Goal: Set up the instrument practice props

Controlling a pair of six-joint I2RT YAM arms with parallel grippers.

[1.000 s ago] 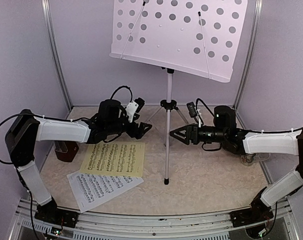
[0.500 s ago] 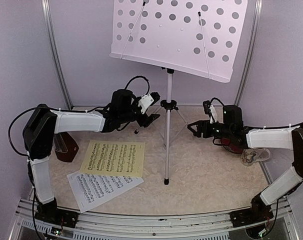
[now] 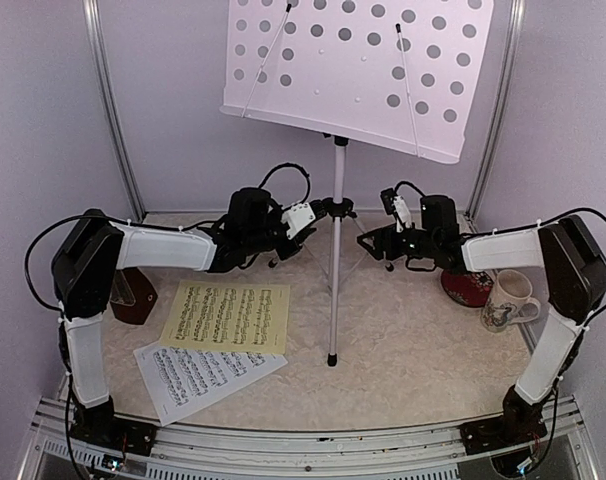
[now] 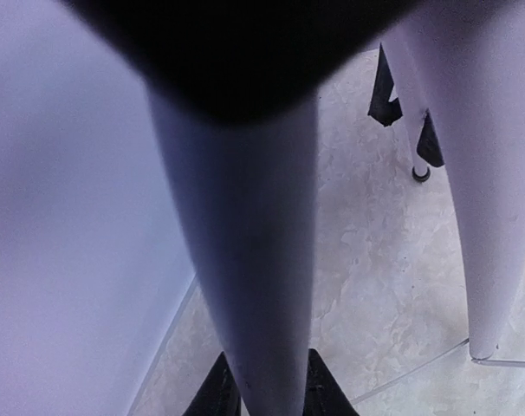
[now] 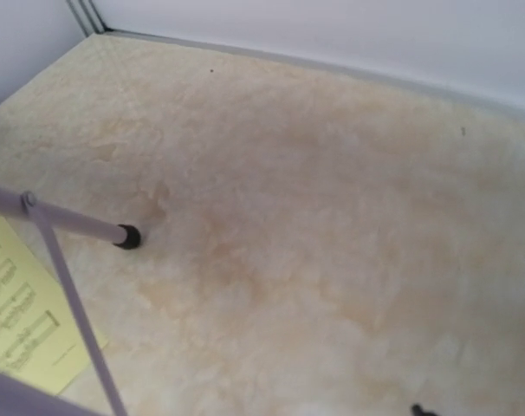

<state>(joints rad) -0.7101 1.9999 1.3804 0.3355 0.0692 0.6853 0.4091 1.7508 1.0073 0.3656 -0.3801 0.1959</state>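
Observation:
The music stand (image 3: 335, 270) rises at the back centre, its white perforated desk (image 3: 358, 75) up high. My left gripper (image 3: 311, 225) is at the stand's left tripod leg. In the left wrist view that leg (image 4: 245, 260) runs between my two fingertips, which press on both sides of it, so my left gripper (image 4: 267, 392) is shut on it. My right gripper (image 3: 375, 242) stands open just right of the pole, by the right tripod leg (image 5: 72, 221), holding nothing. The yellow sheet (image 3: 226, 317) and the white sheet (image 3: 203, 375) lie flat at front left. The brown metronome (image 3: 133, 300) stands at the left.
A floral white mug (image 3: 508, 300) and a red round dish (image 3: 468, 287) sit at the right, under my right forearm. The enclosure's walls and metal corner posts (image 3: 108, 110) close in the back and sides.
My left gripper has moved right and back to the stand's left leg and closed on it. My right gripper has swung back, uncovering the mug.

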